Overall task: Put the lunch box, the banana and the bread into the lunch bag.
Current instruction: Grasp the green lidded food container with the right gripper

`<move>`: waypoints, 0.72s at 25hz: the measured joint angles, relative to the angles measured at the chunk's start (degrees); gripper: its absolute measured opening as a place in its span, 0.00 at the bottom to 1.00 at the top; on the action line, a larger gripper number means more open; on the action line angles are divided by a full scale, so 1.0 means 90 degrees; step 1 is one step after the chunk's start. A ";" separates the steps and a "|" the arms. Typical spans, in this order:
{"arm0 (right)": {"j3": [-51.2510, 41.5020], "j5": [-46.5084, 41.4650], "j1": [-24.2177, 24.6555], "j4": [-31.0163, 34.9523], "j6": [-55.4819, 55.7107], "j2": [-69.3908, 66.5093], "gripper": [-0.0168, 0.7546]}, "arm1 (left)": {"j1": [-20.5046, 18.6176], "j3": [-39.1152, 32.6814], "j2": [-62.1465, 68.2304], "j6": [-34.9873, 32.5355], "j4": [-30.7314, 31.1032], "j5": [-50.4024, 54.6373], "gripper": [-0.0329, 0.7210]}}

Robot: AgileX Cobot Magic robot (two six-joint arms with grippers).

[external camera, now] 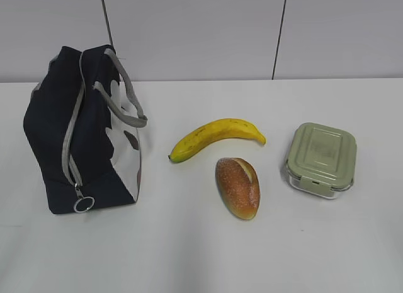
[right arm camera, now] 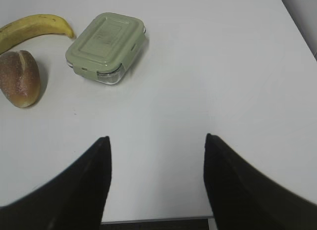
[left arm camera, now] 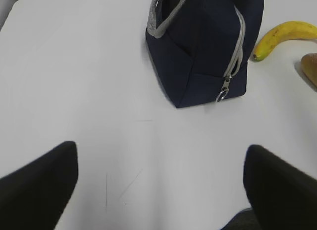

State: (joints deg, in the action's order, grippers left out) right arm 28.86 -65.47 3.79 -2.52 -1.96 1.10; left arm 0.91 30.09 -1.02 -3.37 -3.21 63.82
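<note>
Black fingers frame both wrist views: left gripper (left arm camera: 161,190) is spread wide and empty over bare table (left arm camera: 74,81), right gripper (right arm camera: 157,185) is spread less far, also empty, nothing between the jaws. Neither arm shows in the exterior view, so both are well back from the items. Ahead of the left gripper: bag (left arm camera: 205,47), navy fabric, standing upright, zipper band apparently closed, ring pull (left arm camera: 222,96) hanging low at the near end, grey handles flopped over the top. Soft and floppy, I'd expect it to slump or slide when tugged; the ring is the obvious hold for the zip, with a handle or the fabric pinned by the other arm. Ahead of the right gripper: box (right arm camera: 105,45), green lid, clear base, side clips, flat on the table near the right side. Rigid, probably the heaviest item and smooth-sided; grip across the short sides, below the lid rim. Left of it the roll (right arm camera: 20,77), just beside the banana (right arm camera: 34,28), apart from the bag. Roll looks crushable, take it across its width with light force. Banana is curved, smooth skin, bruises easily; pinch mid-body across the narrow section. All three items sit outside the bag, nothing packed yet.
</note>
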 joint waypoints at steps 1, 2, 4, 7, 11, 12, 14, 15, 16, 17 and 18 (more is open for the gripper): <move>0.0000 0.0000 0.0000 0.0000 0.0000 0.0000 0.59 | 0.0000 0.0000 0.0000 0.0000 0.0000 0.0000 0.91; 0.0000 0.0000 0.0000 0.0000 0.0000 0.0000 0.59 | 0.0000 0.0000 0.0000 0.0000 0.0000 0.0000 0.91; 0.0000 0.0000 0.0000 0.0000 0.0000 0.0000 0.59 | 0.0000 0.0000 0.0000 0.0000 0.0000 0.0000 0.91; 0.0000 0.0000 0.0000 0.0000 0.0000 0.0000 0.59 | 0.0000 0.0000 0.0000 0.0000 0.0000 0.0000 0.91; 0.0000 0.0000 0.0000 0.0000 0.0000 0.0000 0.59 | 0.0000 0.0000 0.0000 0.0000 0.0000 0.0000 0.85; 0.0000 0.0000 0.0000 0.0000 0.0000 0.0000 0.59 | 0.0000 0.0000 0.0000 0.0000 0.0000 0.0000 0.82; 0.0000 0.0000 0.0000 0.0000 0.0000 0.0000 0.59 | 0.0000 0.0000 0.0000 0.0000 -0.0020 -0.0003 0.78; 0.0000 0.0000 0.0000 0.0000 0.0000 0.0000 0.59 | 0.0000 0.0000 0.0007 0.0000 -0.0034 -0.0009 0.77; 0.0000 0.0000 0.0000 0.0000 0.0000 0.0000 0.59 | 0.0000 0.0019 0.0036 0.0000 -0.0034 -0.0016 0.77; 0.0000 0.0000 0.0000 0.0000 0.0000 0.0000 0.59 | 0.0000 0.0067 0.0122 0.0000 -0.0034 -0.0020 0.77; 0.0000 0.0000 0.0000 0.0000 0.0000 0.0000 0.59 | 0.0000 0.0154 0.0228 0.0000 -0.0034 -0.0034 0.76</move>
State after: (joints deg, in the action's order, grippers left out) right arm 28.86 -65.47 3.79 -2.52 -1.96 1.10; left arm 0.91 31.48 1.04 -3.37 -3.51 63.51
